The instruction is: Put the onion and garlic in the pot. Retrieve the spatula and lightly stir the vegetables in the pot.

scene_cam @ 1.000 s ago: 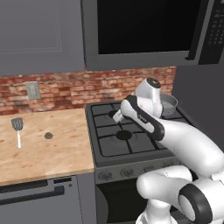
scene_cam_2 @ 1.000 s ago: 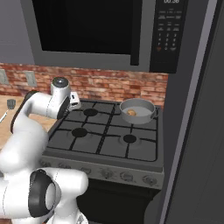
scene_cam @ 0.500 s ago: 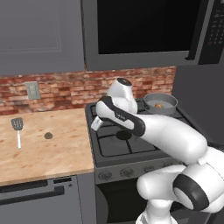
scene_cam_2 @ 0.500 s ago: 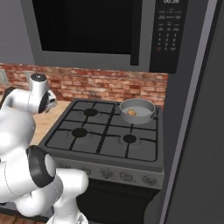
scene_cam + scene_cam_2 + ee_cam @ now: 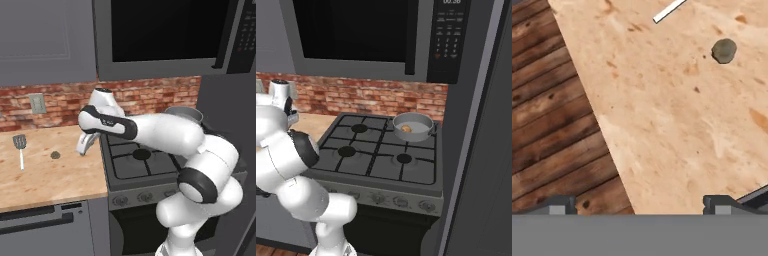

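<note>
The grey pot (image 5: 413,126) stands on the stove's back right burner, and the golden-brown onion (image 5: 406,129) lies inside it. On the wooden counter the small grey-brown garlic (image 5: 55,155) rests a little right of the spatula (image 5: 20,147). My gripper (image 5: 82,149) hangs open and empty over the counter's right part, just right of the garlic and above it. In the hand view the garlic (image 5: 724,50) sits at upper right and the spatula handle's pale end (image 5: 668,11) pokes in at the top. My gripper (image 5: 639,205) holds nothing between its spread tips.
The gas stove (image 5: 142,160) adjoins the counter (image 5: 45,177) on the right, with a microwave (image 5: 160,35) above it. A brick wall with an outlet (image 5: 36,103) backs the counter. Beyond the counter's front edge the hand view shows dark plank floor (image 5: 552,110).
The arm has swung left from over the stove near the pot to above the counter beside the garlic. The jaws stayed open and empty.
</note>
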